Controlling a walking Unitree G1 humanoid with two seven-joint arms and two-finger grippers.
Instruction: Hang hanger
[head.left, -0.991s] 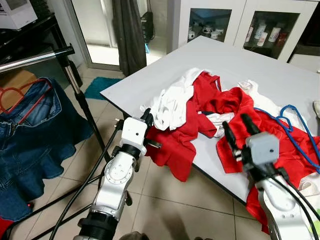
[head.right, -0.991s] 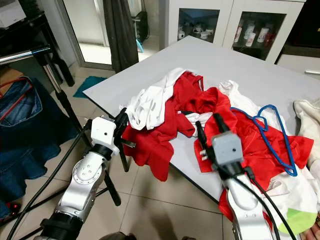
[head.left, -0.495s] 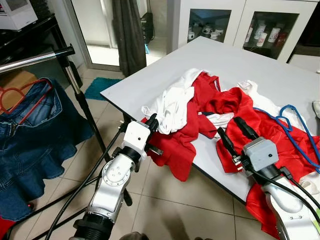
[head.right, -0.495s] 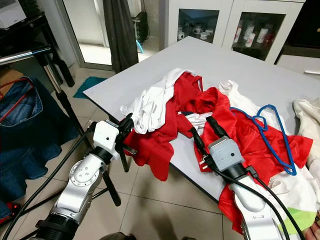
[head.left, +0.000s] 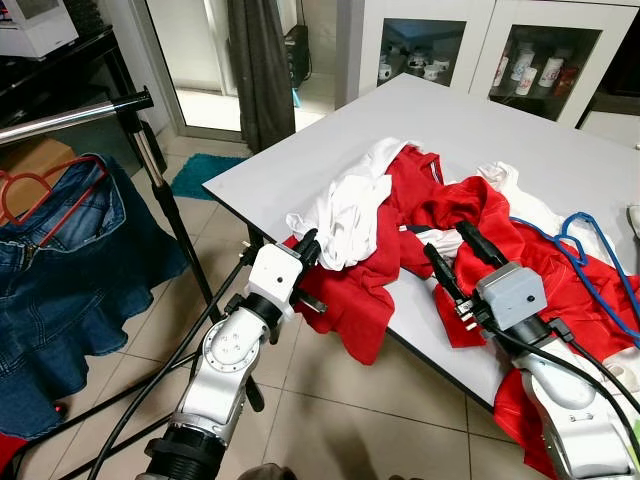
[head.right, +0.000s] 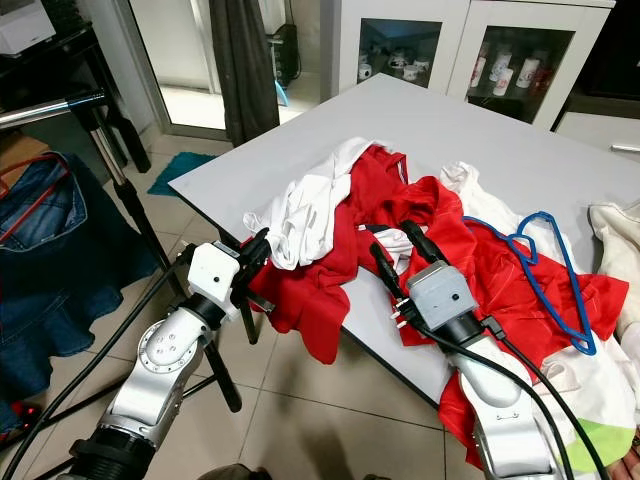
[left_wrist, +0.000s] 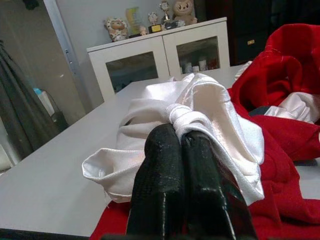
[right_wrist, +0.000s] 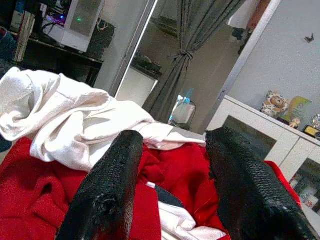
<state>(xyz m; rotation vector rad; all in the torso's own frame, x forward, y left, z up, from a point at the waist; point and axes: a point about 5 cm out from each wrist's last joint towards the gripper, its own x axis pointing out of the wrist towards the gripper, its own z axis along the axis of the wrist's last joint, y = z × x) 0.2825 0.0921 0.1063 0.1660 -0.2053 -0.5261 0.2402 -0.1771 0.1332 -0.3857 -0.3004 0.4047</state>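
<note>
Hovering over the pile of clothes, the right tool is sitting with its two black fingers spread wide apart, nothing between them, pointing across the red garment toward the white garment. The left tool is parked at the near-left edge of the grey table, fingers pressed tight together with no gap, tips right up against a bunched fold of that white cloth, and I honestly can't tell if any fabric is pinched in there or it's just touching.

The blue hanger is lying flat on the red clothes toward the right side of the table, well away from the left tool but close to the right one.

Off the table's left edge, a metal rail on a black stand is carrying a denim piece on a red hanger. A white cabinet with glass doors is standing beyond the far edge.
</note>
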